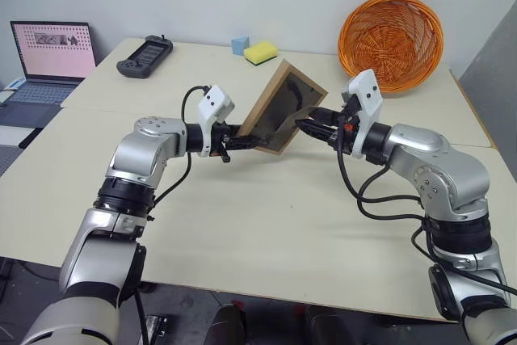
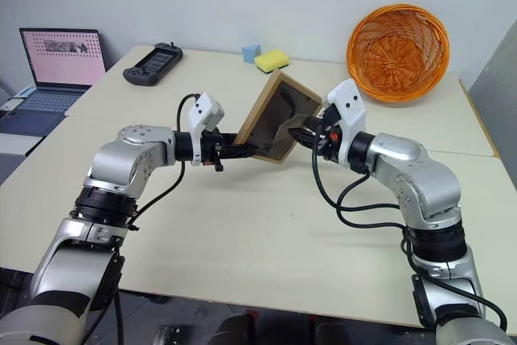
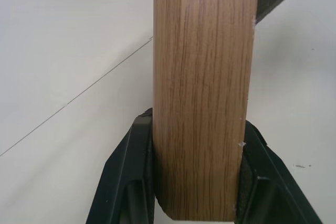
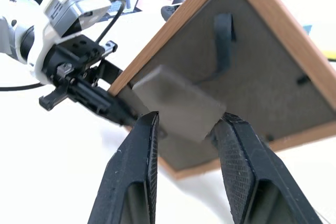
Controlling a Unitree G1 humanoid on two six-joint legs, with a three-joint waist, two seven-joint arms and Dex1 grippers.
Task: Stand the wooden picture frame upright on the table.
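- Wood and dark board are seen in the middle of the left eye view: the wooden picture frame [image 1: 281, 108] is held up in the air above the table [image 1: 266, 224], tilted, with its dark grey back shown.
- The left gripper [image 1: 252, 142] is clamped on the lower edge of the frame, and the right gripper [image 1: 307, 125] is met at the frame's right side.
- At the top of this view an orange basket [image 1: 391, 38] is leaned at the right, a yellow sponge [image 1: 260, 52] and a small blue block [image 1: 240, 44] are set in the middle, a black game controller [image 1: 144, 57] lies further left, and a laptop [image 1: 51, 58] is open at the far left.
- In the left wrist view the wood edge [image 3: 205, 93] is squeezed between both black fingers [image 3: 128, 182], and the table seam [image 3: 79, 95] is seen at the left.
- In the right wrist view the grey prop leg [image 4: 178, 100] on the frame's back is at the parted right fingers [image 4: 139, 171]. The left gripper is seen at the left, shut on the frame's edge.
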